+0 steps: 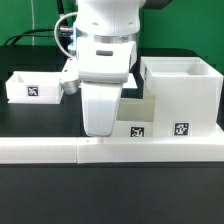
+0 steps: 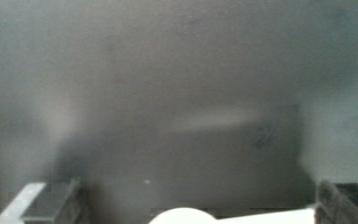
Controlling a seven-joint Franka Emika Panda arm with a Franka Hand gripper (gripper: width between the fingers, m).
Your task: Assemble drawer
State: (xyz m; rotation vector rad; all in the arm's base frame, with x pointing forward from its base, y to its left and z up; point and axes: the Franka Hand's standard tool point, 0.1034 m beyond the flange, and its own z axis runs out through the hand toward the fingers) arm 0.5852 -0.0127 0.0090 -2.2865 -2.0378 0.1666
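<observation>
The big white drawer box (image 1: 181, 94) stands open-topped at the exterior view's right, with a tag on its front. A smaller white drawer tray (image 1: 33, 87) lies at the left. A low white panel (image 1: 138, 117) with a tag stands beside the box, just right of my hand. My gripper (image 1: 99, 132) hangs low in the middle, just above the front bar. In the blurred wrist view the gripper (image 2: 194, 200) is open with its fingers (image 2: 43, 205) wide apart over dark table. A rounded white shape (image 2: 183, 216) shows between them at the frame edge, apart from both fingers.
A long white bar (image 1: 150, 152) runs across the front of the table, right below my hand. Cables and a green wall show behind the arm. The table top (image 1: 40, 120) is black.
</observation>
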